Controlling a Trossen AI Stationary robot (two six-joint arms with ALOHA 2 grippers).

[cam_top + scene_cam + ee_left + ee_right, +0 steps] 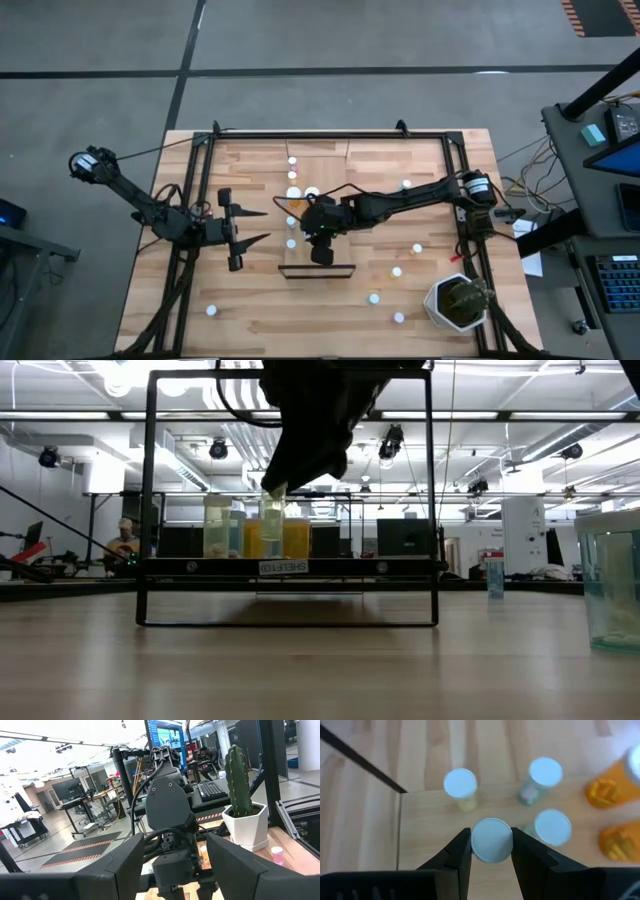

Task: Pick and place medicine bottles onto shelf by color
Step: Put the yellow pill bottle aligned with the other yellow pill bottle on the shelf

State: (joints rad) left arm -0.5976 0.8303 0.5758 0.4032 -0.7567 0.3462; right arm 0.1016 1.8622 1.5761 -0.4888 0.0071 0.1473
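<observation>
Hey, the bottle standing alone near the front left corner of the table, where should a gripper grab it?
Come straight down on that lone bottle and close on its white cap or just below. It stands upright, apart from everything, so any side works; the open left gripper is nearer.

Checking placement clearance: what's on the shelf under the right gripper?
The right gripper grips a white-capped bottle over the shelf. Three white-capped bottles and two orange ones stand there. Directly below is covered.
</observation>
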